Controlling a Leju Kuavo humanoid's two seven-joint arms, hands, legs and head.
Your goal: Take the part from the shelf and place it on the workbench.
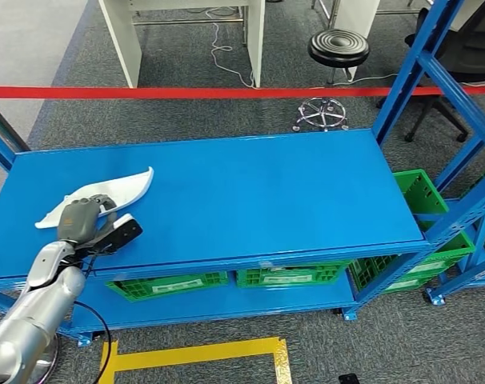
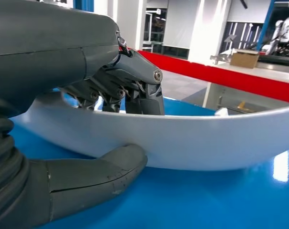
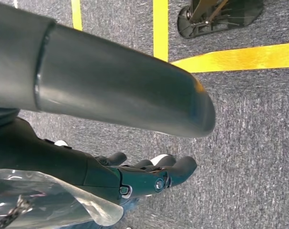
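One white curved part (image 1: 101,194) lies on one blue tabletop (image 1: 240,192). Two robot hands are visible: the left hand (image 1: 80,220) at the part, and the right hand (image 3: 136,179) above grey carpet. Under the tabletop sit two green crates (image 1: 167,285) side by side, and at least two more green crates (image 1: 422,192) stand in the blue shelf frame (image 1: 463,112) to the right. Beyond one red barrier tape (image 1: 228,92) stand one black round stool (image 1: 338,48), one chrome star-shaped base (image 1: 322,114) and one white desk (image 1: 191,32). One yellow floor marking (image 1: 198,354) lies on the carpet.
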